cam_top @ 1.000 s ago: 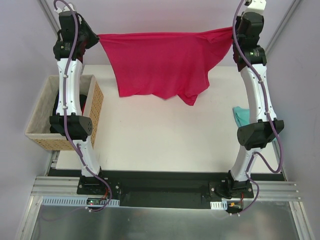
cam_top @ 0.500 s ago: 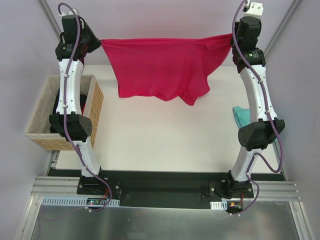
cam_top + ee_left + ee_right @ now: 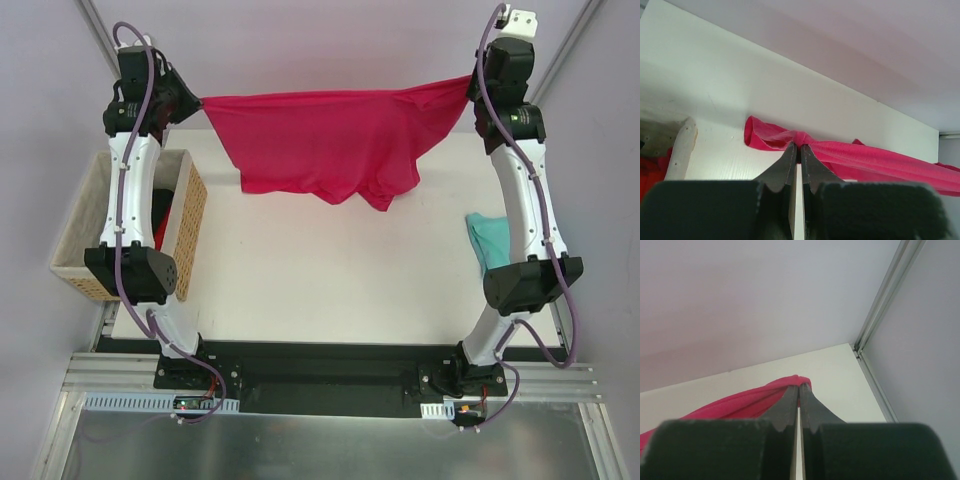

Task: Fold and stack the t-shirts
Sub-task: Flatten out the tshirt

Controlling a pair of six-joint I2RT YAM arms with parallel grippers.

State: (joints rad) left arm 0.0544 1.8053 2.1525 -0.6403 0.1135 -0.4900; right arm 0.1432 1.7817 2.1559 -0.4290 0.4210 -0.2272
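T-shirt (image 3: pixel 330 140) spans left arm (image 3: pixel 127 200) to right arm (image 3: pixel 527 200), hem over table (image 3: pixel 330 290).

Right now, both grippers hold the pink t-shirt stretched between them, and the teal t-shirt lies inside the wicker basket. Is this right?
Not quite. The teal t-shirt lies on the table at its right edge, not in the wicker basket; the top external view shows it. The pink t-shirt is indeed stretched between the left gripper and the right gripper.

Left arm (image 3: pixel 135 185) and right arm (image 3: pixel 528 200): white link shells, black joint housings, purple cables (image 3: pixel 124 215) tied along them. Black base plate (image 3: pixel 320 385) at bottom. Left gripper (image 3: pixel 796 146) and right gripper (image 3: pixel 799 387): dark fingers, straight inner edges.
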